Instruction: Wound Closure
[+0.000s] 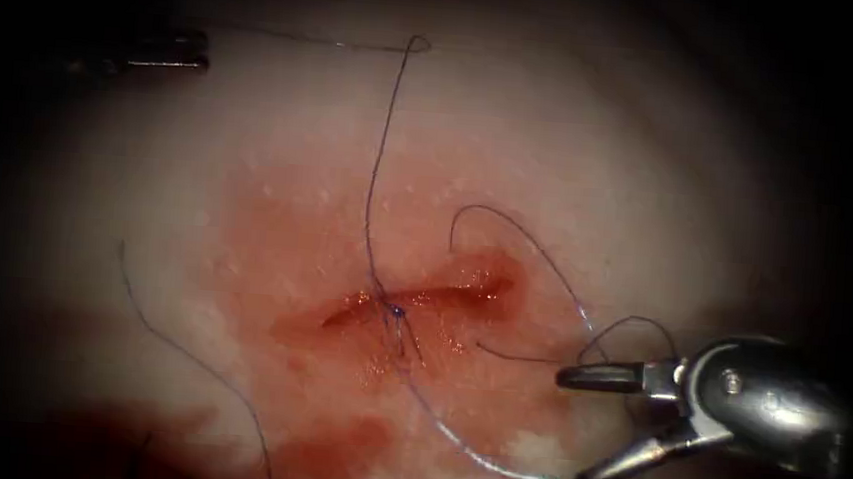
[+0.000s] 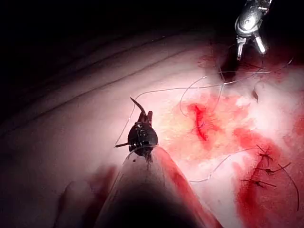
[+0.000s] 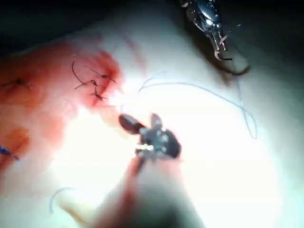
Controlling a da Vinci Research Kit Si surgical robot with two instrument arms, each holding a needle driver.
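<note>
The cut (image 1: 443,293) lies in the middle of the tissue (image 1: 572,160), with a knot (image 1: 397,311) of dark thread across it. From the knot the thread (image 1: 376,166) climbs, bends and runs left to my left tool (image 1: 202,51), far up and left of the cut. Its jaws are shut on the curved needle (image 2: 137,105), held off the tissue, also seen as needle (image 3: 221,55). My right tool (image 1: 572,429) sits right of the cut, jaws open, holding nothing. Loose thread loops (image 1: 545,258) lie beside it.
Red fluid (image 1: 331,453) stains the tissue around and below the cut. A loose thread strand (image 1: 178,347) trails on the left side. Finished stitches with cut ends (image 2: 261,166) lie past one end of the cut, also seen as stitches (image 3: 92,85).
</note>
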